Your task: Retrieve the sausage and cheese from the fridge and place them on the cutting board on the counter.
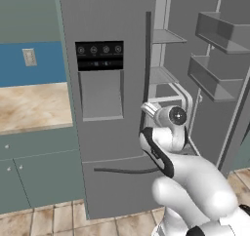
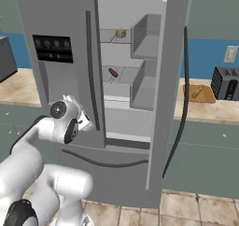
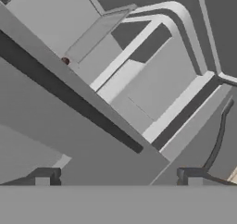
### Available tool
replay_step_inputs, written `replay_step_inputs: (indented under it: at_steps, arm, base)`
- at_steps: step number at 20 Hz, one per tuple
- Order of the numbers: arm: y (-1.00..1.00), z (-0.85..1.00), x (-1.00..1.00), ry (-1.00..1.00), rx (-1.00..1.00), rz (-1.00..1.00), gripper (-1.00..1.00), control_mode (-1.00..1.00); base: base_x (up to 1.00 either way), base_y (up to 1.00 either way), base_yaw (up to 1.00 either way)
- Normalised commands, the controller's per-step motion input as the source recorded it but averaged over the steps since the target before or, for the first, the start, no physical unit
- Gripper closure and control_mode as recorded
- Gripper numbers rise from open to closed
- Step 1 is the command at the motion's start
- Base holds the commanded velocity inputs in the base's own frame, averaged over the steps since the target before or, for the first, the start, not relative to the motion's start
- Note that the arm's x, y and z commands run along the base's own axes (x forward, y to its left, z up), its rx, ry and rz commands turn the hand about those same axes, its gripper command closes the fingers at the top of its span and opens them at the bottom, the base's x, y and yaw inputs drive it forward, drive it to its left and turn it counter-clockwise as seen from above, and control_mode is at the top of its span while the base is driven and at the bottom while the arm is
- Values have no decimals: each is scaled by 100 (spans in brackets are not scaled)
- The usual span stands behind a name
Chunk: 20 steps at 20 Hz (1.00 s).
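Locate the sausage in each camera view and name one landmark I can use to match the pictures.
Left base view: no sausage to point to; the shelves are seen edge-on past the closed door.
Right base view: the sausage lies on the middle fridge shelf, below the cheese.
Hand view: a small dark red spot at upper left, probably the sausage's end.
Shared landmark: the closed door's long dark handle.

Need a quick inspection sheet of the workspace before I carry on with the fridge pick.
Surface: counter, beige, right of the fridge.
Job's things: fridge with right door open; sausage on a middle shelf; cheese on the shelf above; cutting board on the counter with a pale stick-shaped item on it.
Clutter: toaster beside the board.
Grippers: gripper open, empty, at the fridge opening.
Cables: nothing seen.
Surroundings: blue wall with outlet; tiled floor.
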Motion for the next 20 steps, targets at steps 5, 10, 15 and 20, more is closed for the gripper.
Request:
replay_step_inputs:
  at_steps: [5,10,15,20]
  arm:
    - [1,26,15,-9,-36,21,-100,-100]
    - [-1,29,37,1,-11,19,-100,-100]
    - [0,36,26,15,-4,28,-100,-100]
    - [-1,29,15,4,-11,14,-100,-100]
  base:
    - [0,0,0]
    - [0,0,0]
    - [0,0,0]
    - [0,0,0]
